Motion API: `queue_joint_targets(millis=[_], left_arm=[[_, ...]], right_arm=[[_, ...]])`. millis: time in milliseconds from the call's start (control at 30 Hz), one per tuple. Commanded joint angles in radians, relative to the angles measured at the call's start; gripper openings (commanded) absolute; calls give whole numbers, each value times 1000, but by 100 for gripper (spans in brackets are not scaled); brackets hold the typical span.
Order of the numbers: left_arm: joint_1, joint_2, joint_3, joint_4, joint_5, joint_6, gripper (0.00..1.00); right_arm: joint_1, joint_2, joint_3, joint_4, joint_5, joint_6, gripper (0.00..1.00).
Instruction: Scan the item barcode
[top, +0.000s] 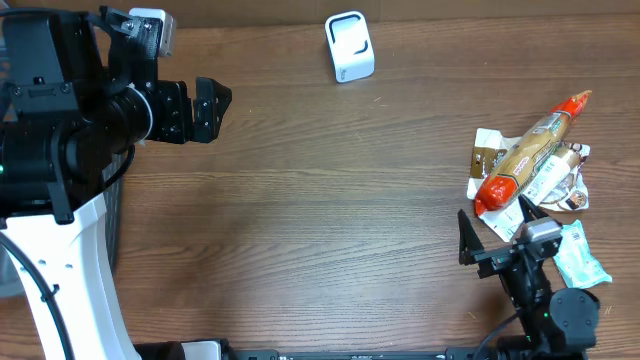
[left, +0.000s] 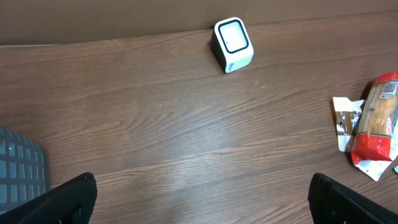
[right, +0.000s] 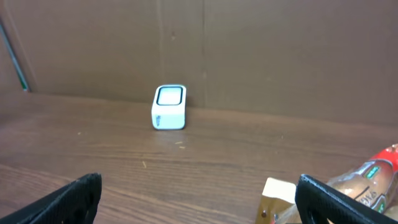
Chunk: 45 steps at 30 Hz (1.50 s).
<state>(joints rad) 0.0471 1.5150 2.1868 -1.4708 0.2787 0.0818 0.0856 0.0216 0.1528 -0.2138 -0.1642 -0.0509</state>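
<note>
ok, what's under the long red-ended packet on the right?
The red-ended packet lies on small sachets: a brown-and-white sachet pokes out on one side, white printed wrappers on the other. Anything directly beneath it is covered.

The left arm (top: 70, 110), at the far left, is bulky and matte black, with round ribbed joints. Below it is a smooth white link (top: 70, 270), and a thin black cable (top: 25, 265) loops across the white shell. A pale grey camera block (top: 147, 25) caps its wrist. The right arm (top: 550, 300), near right, is slimmer and all black, with its own grey camera block (top: 540, 232). The left gripper (left: 202, 180) and right gripper (right: 199, 180) both have flat, dull black, wedge-shaped jaws.
</note>
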Motion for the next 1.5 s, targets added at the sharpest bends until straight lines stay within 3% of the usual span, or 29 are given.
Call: queue_joint_targets(millis=[0, 100, 1333, 1467], left_arm=[[-2, 3, 8, 1, -1, 16, 100], [-2, 3, 8, 1, -1, 16, 100], [-2, -4, 8, 2, -2, 16, 100], [-2, -60, -2, 5, -61, 46, 99]], right_arm=[[4, -19, -82, 72, 47, 10, 100], [4, -19, -147, 140, 61, 10, 100], [4, -19, -145, 139, 71, 25, 100], [4, -19, -145, 139, 71, 25, 100]])
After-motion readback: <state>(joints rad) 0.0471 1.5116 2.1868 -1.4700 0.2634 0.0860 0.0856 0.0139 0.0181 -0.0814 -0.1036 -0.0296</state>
